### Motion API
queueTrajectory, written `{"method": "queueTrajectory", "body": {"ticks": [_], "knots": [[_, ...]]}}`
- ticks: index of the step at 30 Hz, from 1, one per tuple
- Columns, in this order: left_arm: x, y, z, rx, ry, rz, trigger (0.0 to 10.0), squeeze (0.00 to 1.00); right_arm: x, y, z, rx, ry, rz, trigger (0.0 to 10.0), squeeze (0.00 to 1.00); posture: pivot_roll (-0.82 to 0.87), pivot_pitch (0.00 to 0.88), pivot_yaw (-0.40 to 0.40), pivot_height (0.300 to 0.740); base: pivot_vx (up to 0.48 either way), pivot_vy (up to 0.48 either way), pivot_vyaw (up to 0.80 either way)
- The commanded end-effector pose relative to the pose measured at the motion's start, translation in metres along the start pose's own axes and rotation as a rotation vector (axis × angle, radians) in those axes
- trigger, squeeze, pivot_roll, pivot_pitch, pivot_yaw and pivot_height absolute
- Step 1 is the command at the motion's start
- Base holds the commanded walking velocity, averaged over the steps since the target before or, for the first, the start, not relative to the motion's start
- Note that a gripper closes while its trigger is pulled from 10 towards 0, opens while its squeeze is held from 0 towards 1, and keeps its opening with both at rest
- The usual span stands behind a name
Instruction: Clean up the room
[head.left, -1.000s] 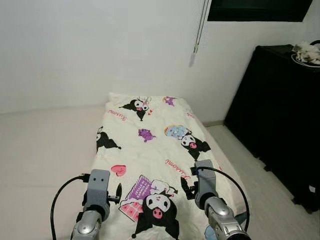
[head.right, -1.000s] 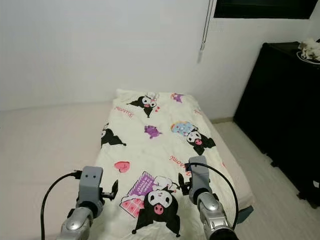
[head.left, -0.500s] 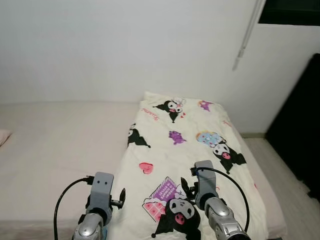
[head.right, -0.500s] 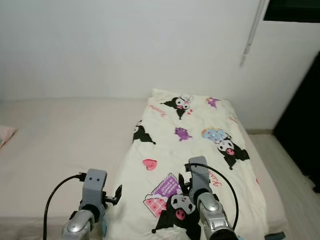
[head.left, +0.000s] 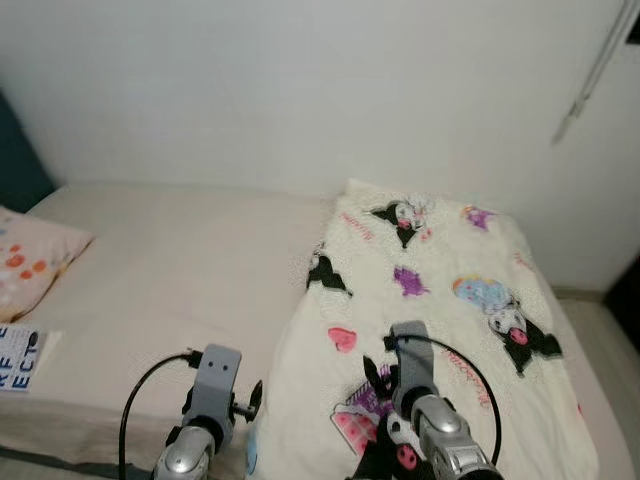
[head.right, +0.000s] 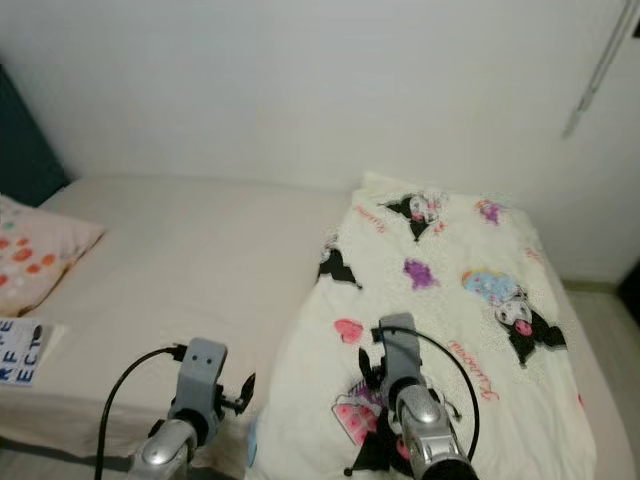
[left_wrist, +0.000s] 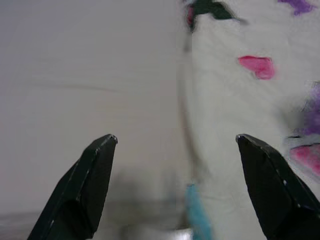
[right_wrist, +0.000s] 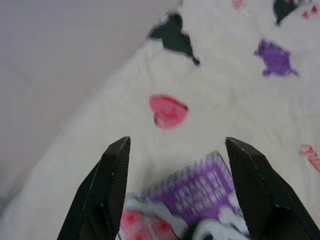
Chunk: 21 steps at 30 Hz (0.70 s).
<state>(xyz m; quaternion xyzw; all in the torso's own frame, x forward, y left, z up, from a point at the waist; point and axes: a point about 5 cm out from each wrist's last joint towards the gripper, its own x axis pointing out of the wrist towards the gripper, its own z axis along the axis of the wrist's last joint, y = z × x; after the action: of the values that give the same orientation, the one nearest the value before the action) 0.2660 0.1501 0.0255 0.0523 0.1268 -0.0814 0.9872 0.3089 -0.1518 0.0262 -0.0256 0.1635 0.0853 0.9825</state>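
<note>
Cartoon-print fleece blanket (head.left: 440, 290) spread along the bed's (head.left: 170, 270) right side; left gripper (left_wrist: 175, 150) by its left edge and right gripper (right_wrist: 175, 150) above it, fingers wide, empty

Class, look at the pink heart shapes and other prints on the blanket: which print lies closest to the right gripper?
The purple block print with pink below it, lying on the blanket right between the right gripper's open fingers. The pink heart and small purple figure lie further ahead.

Cream blanket (head.left: 440, 290) with black, pink, purple cartoon prints; beige mattress (head.left: 170, 270).
</note>
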Motion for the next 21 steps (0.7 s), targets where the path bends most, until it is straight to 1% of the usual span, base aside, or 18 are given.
{"method": "queueTrajectory", "body": {"ticks": [1,2,14,21], "knots": [[-0.0021,-0.0009,-0.0029,0.004,0.014,-0.006,10.0,0.00,-0.0026,0.0010,-0.0059,0.016,0.013,0.000,10.0,0.00,0.00,0.065,-0.061,0.740,0.000,0.000,0.00],[-0.0021,-0.0011,-0.0026,0.006,0.012,-0.007,10.0,0.00,-0.0027,0.0007,-0.0056,0.026,0.007,-0.003,10.0,0.00,0.00,0.065,-0.061,0.740,0.000,0.000,0.00],[-0.0001,-0.0006,-0.0003,0.022,0.013,-0.017,10.0,0.00,-0.0024,-0.0015,-0.0043,0.021,0.007,-0.014,10.0,0.00,-0.01,0.070,-0.054,0.740,0.000,0.000,0.00],[0.0040,-0.0041,0.0043,0.042,0.001,-0.040,10.0,0.00,-0.0040,-0.0033,-0.0065,0.036,0.011,-0.027,10.0,0.00,-0.01,0.069,-0.048,0.740,0.000,0.000,0.00]]}}
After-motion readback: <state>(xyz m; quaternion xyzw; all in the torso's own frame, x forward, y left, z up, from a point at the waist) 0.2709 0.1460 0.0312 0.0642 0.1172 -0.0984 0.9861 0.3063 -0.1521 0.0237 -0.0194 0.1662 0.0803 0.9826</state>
